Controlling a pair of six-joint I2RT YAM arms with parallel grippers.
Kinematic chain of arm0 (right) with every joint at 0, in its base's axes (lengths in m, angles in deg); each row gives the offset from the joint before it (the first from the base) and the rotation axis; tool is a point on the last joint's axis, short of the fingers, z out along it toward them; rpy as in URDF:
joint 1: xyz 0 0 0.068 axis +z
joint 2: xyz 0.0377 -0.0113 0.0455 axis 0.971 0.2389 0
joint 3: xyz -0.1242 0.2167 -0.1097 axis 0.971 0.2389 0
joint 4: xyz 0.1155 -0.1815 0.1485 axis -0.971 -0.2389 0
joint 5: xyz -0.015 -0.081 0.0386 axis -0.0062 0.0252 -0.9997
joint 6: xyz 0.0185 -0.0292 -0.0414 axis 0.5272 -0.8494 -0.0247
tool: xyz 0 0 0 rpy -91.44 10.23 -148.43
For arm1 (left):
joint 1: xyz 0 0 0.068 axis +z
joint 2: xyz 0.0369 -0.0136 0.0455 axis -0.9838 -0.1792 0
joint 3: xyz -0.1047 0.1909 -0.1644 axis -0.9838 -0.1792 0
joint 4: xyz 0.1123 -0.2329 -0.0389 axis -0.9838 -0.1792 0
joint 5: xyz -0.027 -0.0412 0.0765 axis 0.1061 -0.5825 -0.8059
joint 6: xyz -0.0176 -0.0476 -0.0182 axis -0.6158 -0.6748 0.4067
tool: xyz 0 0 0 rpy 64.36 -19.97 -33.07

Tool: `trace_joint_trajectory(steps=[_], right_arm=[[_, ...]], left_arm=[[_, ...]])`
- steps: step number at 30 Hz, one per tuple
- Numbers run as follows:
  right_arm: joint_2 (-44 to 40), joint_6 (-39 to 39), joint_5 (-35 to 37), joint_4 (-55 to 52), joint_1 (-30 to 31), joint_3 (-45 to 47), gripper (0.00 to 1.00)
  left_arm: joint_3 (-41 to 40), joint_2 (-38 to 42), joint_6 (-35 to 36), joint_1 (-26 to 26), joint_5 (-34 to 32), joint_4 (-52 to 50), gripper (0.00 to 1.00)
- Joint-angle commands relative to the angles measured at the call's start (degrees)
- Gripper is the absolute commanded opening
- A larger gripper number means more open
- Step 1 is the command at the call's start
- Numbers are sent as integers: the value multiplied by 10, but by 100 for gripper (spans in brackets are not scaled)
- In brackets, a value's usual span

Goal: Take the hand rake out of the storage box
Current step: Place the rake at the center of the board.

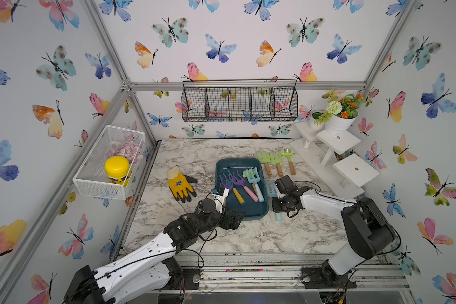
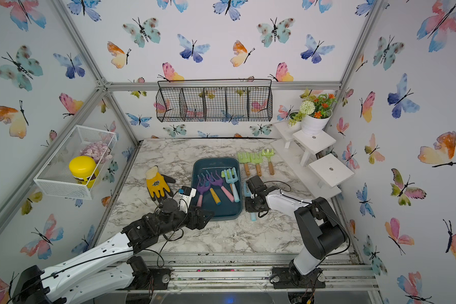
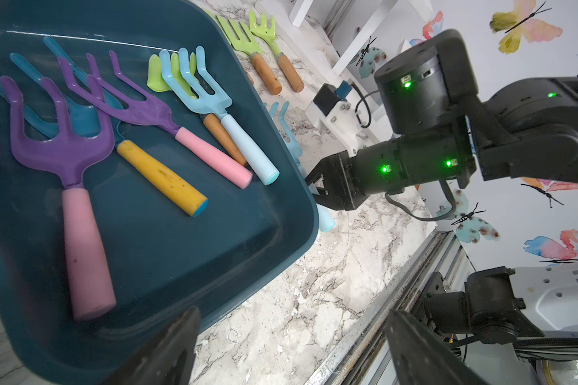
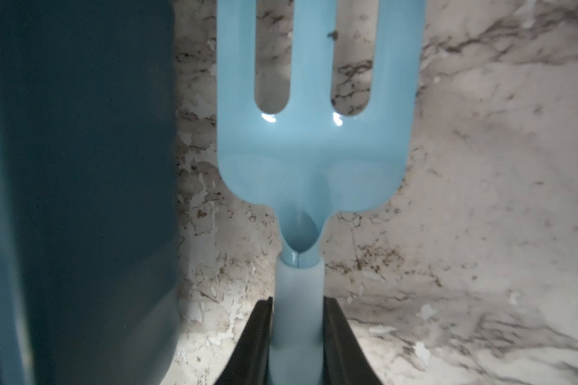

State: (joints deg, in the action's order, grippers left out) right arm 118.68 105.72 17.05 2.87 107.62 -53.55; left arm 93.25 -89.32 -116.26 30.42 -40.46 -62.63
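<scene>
We find the right gripper point(image 4: 297, 306) clamped on the pale handle of the light blue hand rake point(image 4: 309, 150), tines pointing straight ahead of the fingers. In a top view the rake sits lower centre, just right of the storage box point(image 1: 250, 210), outside it, long axis parallel to that wall. Whether it touches the marble table point(image 1: 248, 237) we cannot tell. The left gripper point(image 3: 291, 313) is spread wide and empty at the box's lower-left corner.
</scene>
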Motion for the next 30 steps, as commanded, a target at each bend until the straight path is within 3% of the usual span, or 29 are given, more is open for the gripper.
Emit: trace_joint_trajectory(steps=[1,19,23,26,30], right_arm=[[15,2,-15,14,-4,-24,18],[32,2,-12,14,-6,-42,29],[10,-1,-11,9,-6,-38,46],[-7,-3,-5,-5,-6,-39,48],[-49,-5,16,-36,-6,-39,61]], left_arm=[[3,8,1,-3,-6,3,93],[-2,8,2,-4,-11,1,93],[-2,6,2,-3,-13,2,93],[0,1,0,-4,-11,3,93],[3,2,1,-3,-14,-1,93]])
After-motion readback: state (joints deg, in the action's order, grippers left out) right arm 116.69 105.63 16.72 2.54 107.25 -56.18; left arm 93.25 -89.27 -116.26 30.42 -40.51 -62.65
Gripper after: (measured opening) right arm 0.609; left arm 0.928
